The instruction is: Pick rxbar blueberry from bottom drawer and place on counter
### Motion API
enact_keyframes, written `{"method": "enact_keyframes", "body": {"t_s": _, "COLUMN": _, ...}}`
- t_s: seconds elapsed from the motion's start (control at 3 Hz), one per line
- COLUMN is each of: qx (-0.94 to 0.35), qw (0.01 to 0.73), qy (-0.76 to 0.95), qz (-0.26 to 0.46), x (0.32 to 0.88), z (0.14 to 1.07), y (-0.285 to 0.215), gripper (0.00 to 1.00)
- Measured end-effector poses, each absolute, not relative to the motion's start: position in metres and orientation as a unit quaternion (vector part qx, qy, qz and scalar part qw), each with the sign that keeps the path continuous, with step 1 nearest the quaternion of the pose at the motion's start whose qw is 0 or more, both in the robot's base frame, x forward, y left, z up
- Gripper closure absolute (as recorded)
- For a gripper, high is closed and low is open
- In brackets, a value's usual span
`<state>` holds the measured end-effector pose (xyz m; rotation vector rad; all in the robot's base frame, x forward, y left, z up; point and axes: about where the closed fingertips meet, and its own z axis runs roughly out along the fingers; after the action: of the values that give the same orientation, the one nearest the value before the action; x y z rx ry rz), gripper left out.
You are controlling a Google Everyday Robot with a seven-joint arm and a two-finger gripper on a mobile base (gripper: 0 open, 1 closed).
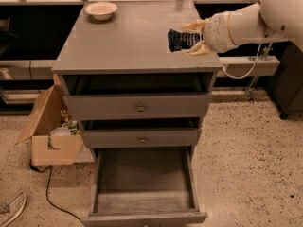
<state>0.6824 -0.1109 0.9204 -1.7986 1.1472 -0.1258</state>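
Gripper (195, 38) above the counter surface (123, 41); fingers (194, 49) clamp one end of the rxbar blueberry (180, 40), judged light, flat, slick-wrapped.

Flat matte grey rectangular counter (128, 46) atop grey wooden drawer cabinet (137, 109). Small round cream bowl (101, 10) upright at far-left corner. Gripper (190, 38) above right edge, fingers (194, 50) clamping flat dark navy-blue rxbar blueberry (177, 40); contact with counter unclear.

End effector (188, 39) holding rxbar blueberry (178, 40) above counter (123, 46) right side, bowl (101, 10) back left, bottom drawer (144, 186) open below.
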Motion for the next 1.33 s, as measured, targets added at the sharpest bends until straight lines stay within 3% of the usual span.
{"method": "enact_keyframes", "body": {"t_s": 0.67, "qx": -0.667, "qw": 0.46, "qy": 0.585, "qz": -0.037, "x": 0.796, "z": 0.944, "y": -0.079, "gripper": 0.97}}
{"method": "enact_keyframes", "body": {"t_s": 1.0, "qx": -0.649, "qw": 0.45, "qy": 0.612, "qz": -0.034, "x": 0.823, "z": 0.946, "y": -0.063, "gripper": 0.74}}
{"method": "enact_keyframes", "body": {"t_s": 1.33, "qx": -0.662, "qw": 0.431, "qy": 0.613, "qz": 0.0, "x": 0.837, "z": 0.927, "y": -0.023, "gripper": 0.43}}
